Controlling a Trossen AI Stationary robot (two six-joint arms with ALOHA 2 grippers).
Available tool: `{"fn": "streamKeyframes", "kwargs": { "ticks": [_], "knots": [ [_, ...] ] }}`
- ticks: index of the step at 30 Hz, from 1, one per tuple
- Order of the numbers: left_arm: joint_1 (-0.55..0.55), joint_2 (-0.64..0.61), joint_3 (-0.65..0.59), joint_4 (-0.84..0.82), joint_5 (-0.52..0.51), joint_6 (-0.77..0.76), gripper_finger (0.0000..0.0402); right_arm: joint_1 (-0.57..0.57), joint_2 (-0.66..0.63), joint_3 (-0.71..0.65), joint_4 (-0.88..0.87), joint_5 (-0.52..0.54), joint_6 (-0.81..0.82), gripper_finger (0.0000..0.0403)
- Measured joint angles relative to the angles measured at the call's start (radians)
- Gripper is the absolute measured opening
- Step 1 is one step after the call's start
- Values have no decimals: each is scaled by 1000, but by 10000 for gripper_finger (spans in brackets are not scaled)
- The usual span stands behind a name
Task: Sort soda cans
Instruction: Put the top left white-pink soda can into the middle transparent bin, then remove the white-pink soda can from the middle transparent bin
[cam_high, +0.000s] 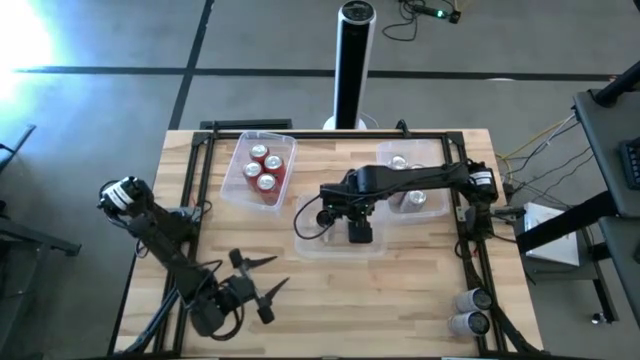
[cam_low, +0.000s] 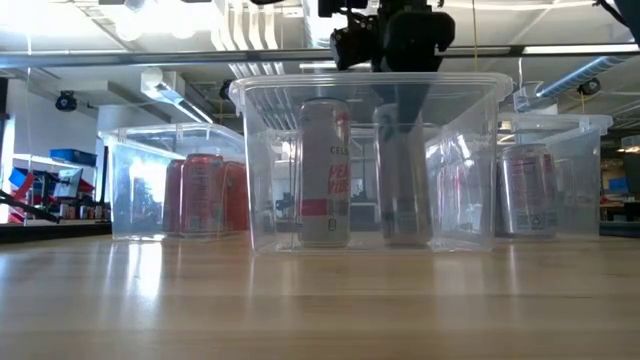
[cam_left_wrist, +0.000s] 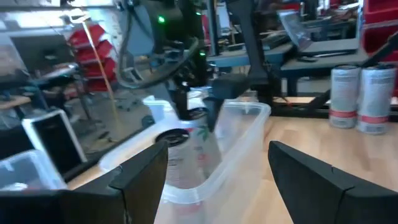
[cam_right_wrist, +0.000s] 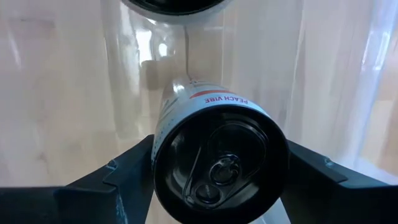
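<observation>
The right gripper (cam_high: 359, 232) is positioned over the middle clear tub (cam_low: 262, 100), its fingers closed on a white can (cam_right_wrist: 219, 163) standing beside another can (cam_low: 326, 172). The left gripper (cam_high: 262, 285) waits near the table's front edge, fingers spread and empty. Red cans (cam_high: 266, 168) occupy the left tub (cam_high: 232, 170); silver cans (cam_high: 415, 198) occupy the right tub (cam_high: 384, 153).

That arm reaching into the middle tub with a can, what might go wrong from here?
The right gripper holds a Peach Vibe can inside the middle clear tub, right beside another can standing there; releasing off-centre might tip one against the other. Lifting out, the fingers could catch the tub's wall and drag the light tub. The left gripper waits open, well clear.
</observation>
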Motion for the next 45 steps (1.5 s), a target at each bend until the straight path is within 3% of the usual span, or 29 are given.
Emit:
{"fn": "streamKeyframes", "kwargs": {
  "ticks": [8, 13, 20, 24, 32, 39, 45],
  "knots": [
    [-12, -1, 2, -8, -42, 47, 262, 1, -9, -22, 2, 2, -4, 286],
    [-15, -1, 0, -8, -48, 42, 262, 21, -34, 58, -58, 6, -4, 305],
    [-14, -1, 0, -5, -49, 41, 262, 49, -47, 170, -113, 97, -16, 358],
    [-14, -1, 0, 0, -49, 41, 262, 52, -49, 183, -116, 100, -10, 364],
    [-14, -1, 0, 0, -49, 40, 262, 61, -47, 110, -43, 107, -19, 363],
    [-14, -1, 0, 0, -49, 40, 262, 84, -52, 17, 128, 106, -191, 363],
    [-14, -1, 0, 0, -49, 40, 262, 70, -51, -56, 199, 113, -237, 363]
  ]
}}
